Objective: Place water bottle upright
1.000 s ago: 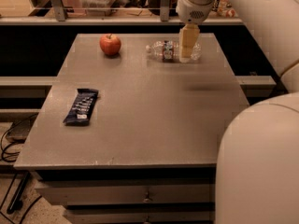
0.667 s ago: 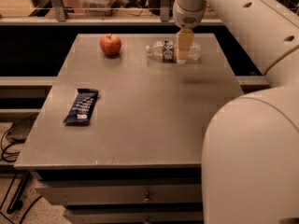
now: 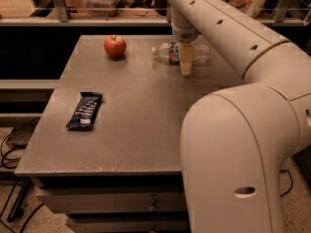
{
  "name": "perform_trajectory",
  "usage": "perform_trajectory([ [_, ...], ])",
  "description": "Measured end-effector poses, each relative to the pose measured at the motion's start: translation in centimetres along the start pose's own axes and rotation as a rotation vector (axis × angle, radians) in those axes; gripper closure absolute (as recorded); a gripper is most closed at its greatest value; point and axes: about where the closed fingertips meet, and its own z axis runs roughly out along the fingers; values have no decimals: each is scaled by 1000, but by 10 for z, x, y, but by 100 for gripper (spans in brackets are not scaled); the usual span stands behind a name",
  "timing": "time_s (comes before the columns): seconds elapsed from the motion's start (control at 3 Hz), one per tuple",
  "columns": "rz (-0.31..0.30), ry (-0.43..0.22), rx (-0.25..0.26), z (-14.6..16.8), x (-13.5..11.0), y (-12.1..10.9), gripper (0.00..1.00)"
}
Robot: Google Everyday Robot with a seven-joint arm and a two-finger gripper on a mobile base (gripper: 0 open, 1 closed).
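The water bottle (image 3: 200, 53) lies on its side at the far right of the grey table (image 3: 141, 115), white cap pointing left, dark label near the neck. My gripper (image 3: 185, 70) hangs at a tilt from the arm, in front of the bottle's middle and hiding part of it. Its tip is close to the tabletop, on the near side of the bottle. I cannot tell whether it touches the bottle.
A red apple (image 3: 115, 46) stands at the far left of the table. A dark snack bar (image 3: 84, 110) lies near the left edge. My large white arm (image 3: 252, 130) fills the right side. A railing and shelf run behind the table.
The gripper has moved a little left and lower, from the bottle's right end to in front of its middle. The arm now fills more of the view. The bottle has not moved.
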Motion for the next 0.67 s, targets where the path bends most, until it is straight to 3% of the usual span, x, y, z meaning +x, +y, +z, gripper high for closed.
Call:
perform_trajectory([
  [0.33, -20, 12, -11, 5, -2, 2, 6],
  [0.67, -49, 16, -25, 8, -8, 4, 28],
])
